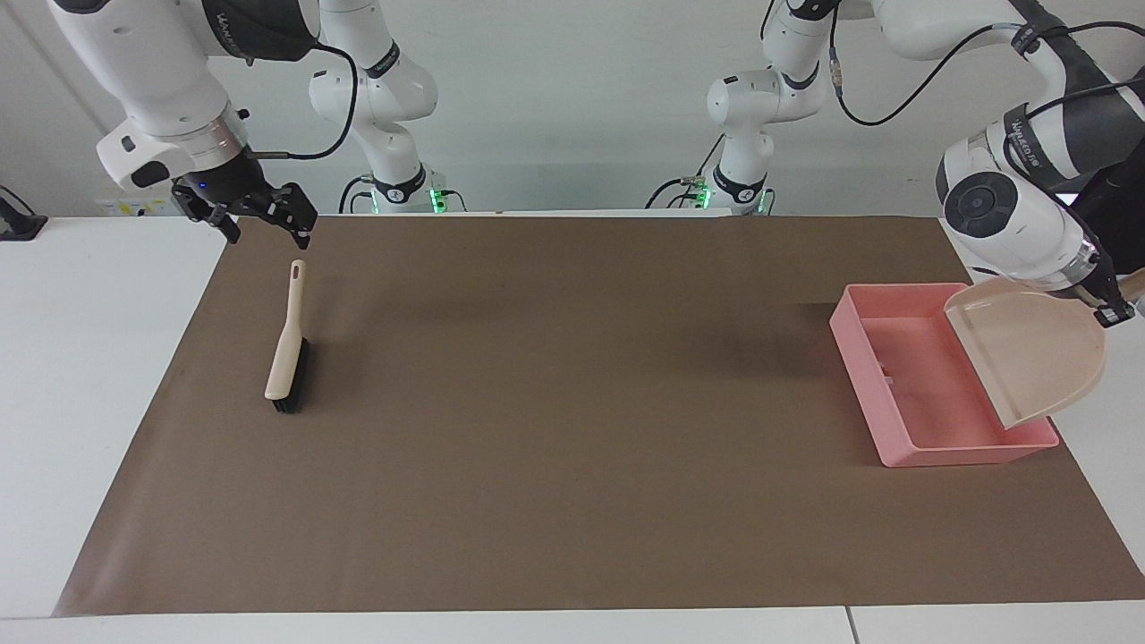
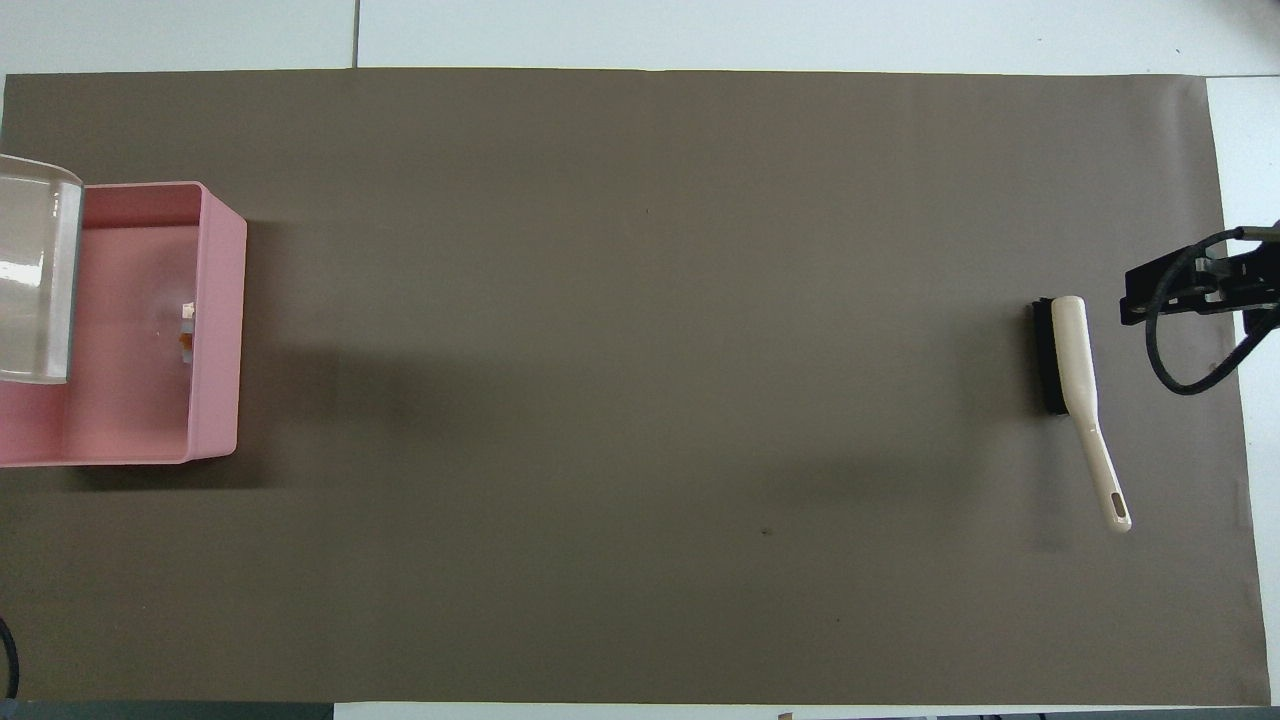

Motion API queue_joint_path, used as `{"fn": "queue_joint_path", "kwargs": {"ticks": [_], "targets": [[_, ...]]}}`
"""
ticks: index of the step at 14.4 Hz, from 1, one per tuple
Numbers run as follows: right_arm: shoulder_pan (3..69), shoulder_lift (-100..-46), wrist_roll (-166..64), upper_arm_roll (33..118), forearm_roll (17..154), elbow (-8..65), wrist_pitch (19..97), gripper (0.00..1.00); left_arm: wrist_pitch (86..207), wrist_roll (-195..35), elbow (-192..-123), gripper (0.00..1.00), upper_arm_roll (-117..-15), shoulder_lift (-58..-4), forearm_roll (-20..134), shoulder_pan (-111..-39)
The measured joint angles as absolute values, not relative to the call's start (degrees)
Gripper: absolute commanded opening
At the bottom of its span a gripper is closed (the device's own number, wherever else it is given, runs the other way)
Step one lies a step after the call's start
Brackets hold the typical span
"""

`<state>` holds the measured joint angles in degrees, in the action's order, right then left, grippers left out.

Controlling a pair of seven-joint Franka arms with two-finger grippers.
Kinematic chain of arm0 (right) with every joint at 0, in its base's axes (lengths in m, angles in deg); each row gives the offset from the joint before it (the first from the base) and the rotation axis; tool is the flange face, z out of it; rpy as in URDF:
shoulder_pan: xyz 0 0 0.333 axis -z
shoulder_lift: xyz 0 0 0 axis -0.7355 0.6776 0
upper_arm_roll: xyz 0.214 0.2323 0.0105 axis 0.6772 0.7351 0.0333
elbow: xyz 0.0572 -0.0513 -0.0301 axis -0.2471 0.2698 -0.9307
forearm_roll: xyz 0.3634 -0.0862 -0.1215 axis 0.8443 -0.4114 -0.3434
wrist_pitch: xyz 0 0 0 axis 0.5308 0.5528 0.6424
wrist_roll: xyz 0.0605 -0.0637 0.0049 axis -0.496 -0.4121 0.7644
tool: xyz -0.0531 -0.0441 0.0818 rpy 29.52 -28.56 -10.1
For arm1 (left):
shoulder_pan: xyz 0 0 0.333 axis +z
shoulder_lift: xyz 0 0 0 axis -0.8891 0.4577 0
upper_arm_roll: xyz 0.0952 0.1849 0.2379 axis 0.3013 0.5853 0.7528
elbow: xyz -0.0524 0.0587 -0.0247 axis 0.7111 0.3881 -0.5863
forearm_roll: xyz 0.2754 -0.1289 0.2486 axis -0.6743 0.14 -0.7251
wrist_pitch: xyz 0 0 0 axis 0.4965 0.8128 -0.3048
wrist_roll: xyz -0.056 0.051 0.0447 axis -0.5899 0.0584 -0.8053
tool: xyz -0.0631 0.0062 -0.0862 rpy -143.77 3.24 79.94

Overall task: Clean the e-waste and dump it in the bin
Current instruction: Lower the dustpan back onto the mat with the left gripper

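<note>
Two arms are sharing this job, and the dumping step is in hand; the left gripper [image 1: 1114, 309] is clamping the dustpan [image 1: 1029, 358] by its handle end, fingers partly open around it, and is holding the pan over the bin [image 1: 894, 447], at the left arm's end of the mat [image 1: 572, 501]; one piece of e-waste [image 2: 185, 330], white with an orange mark, is lying inside the bin against the wall nearest the mat's middle; any second piece is not showing. The right gripper [image 1: 264, 215] is hanging empty with its fingers spread wide, over the mat's edge just above the brush [image 1: 288, 349] handle; the brush is lying on the mat. Judging by this, the next move is calling for the pan to be set down clear of the bin.
</note>
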<state>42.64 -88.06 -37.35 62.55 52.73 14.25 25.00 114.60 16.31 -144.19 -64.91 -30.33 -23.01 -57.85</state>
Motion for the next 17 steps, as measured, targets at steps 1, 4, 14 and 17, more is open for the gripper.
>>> {"fn": "queue_joint_path", "kwargs": {"ticks": [1, 4, 14, 17], "targets": [[42.42, -88.08, -37.35, 61.99, 52.73, 14.26, 24.99, 1.00, 114.61, 18.54, -143.22, 0.00, -64.81, -30.34, -18.42, -57.79], [42.43, -88.08, -37.35, 61.60, 52.73, 14.40, 24.89, 1.00, 114.79, 25.20, -140.56, 0.00, -64.36, -30.35, -0.54, -56.60], [42.39, -88.21, -37.35, 61.57, 52.17, 12.69, 24.93, 1.00, 115.27, 11.92, -149.43, 0.00, -65.43, -30.54, 10.72, -73.87], [42.25, -88.21, -37.36, 61.58, 52.17, 12.70, 24.92, 1.00, 120.22, 4.06, -155.46, 0.00, -65.56, -31.16, 10.75, -82.21]]}}
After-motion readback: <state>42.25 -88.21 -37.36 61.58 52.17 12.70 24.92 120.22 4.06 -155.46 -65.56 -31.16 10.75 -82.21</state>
